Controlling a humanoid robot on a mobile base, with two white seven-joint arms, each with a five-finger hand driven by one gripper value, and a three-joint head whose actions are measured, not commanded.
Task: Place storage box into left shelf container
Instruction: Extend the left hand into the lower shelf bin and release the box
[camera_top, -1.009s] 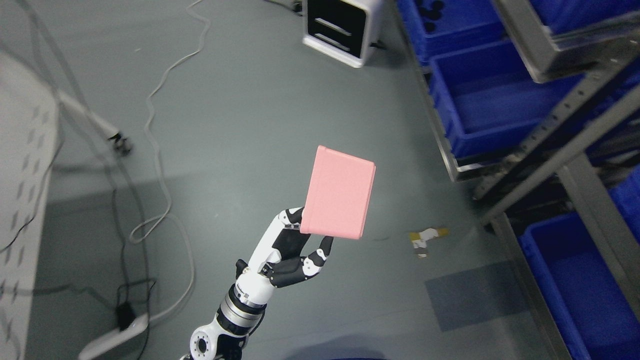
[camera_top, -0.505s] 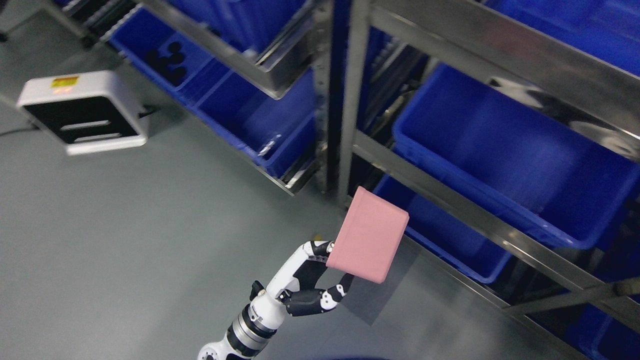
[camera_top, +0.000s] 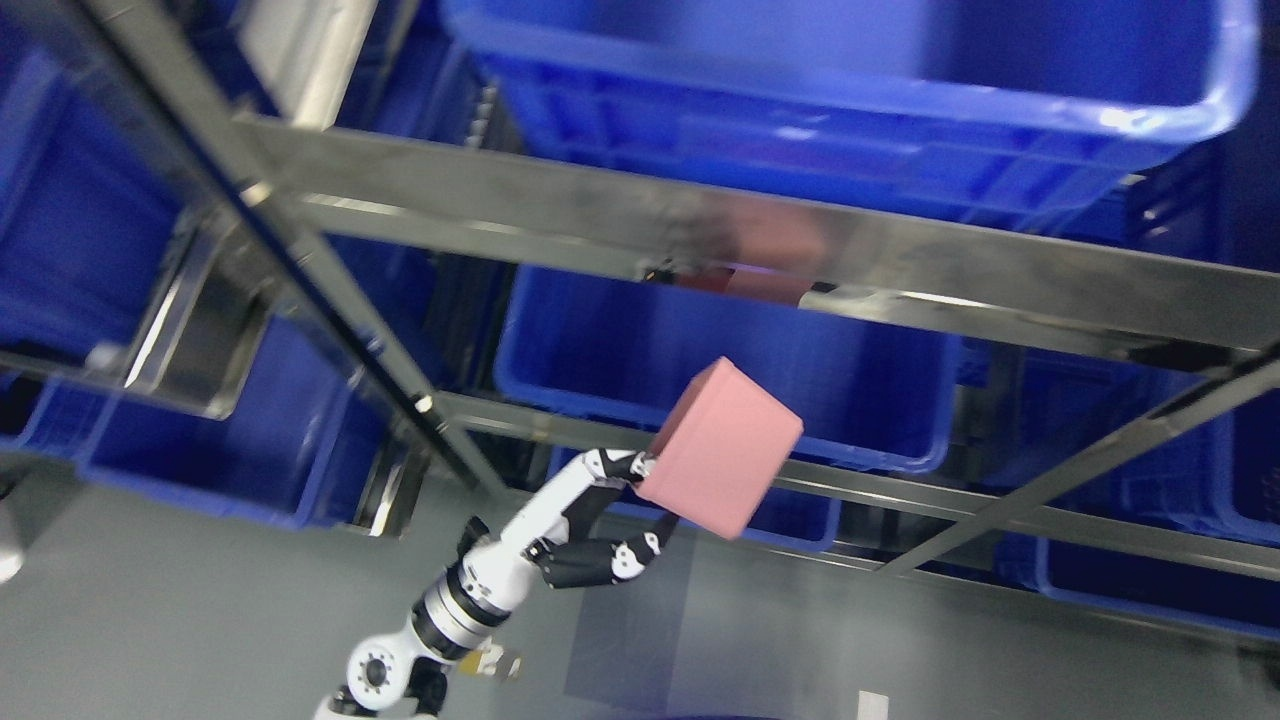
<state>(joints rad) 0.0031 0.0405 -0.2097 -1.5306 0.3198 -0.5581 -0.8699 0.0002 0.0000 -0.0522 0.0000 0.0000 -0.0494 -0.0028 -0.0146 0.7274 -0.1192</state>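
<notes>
Fingers (camera_top: 640, 548) curled up around the bottom edge of the pink storage box (camera_top: 720, 446), thumb side tucked behind its left corner, so a solid pinch on the box and nothing slipping as far as can be told. Left hand (camera_top: 600, 520) coming in from the lower left of the frame, white-and-black forearm running down to the bottom edge. No sign of the right hand anywhere.

Box held up in the air, tilted, roughly centre frame, in front of the steel shelf rail (camera_top: 900, 495) and overlapping the lip of the blue bin (camera_top: 620, 350) just behind it. Not inside anything yet. Faint pink reflection on the upper crossbar (camera_top: 560, 225). More blue bins at the upper right (camera_top: 900, 120) and far left (camera_top: 200, 470), grey floor (camera_top: 150, 620) along the bottom.

Step in hand, best guess: the carry-to-shelf part, with the box at the rack but not delivered. Next up, probably: picking out which bin counts as the left container, lifting the box over that bin's rim without clipping the slanted upright (camera_top: 330, 300), then lowering in and letting go. Tight gap between rails, so a bump looks like the main risk.
</notes>
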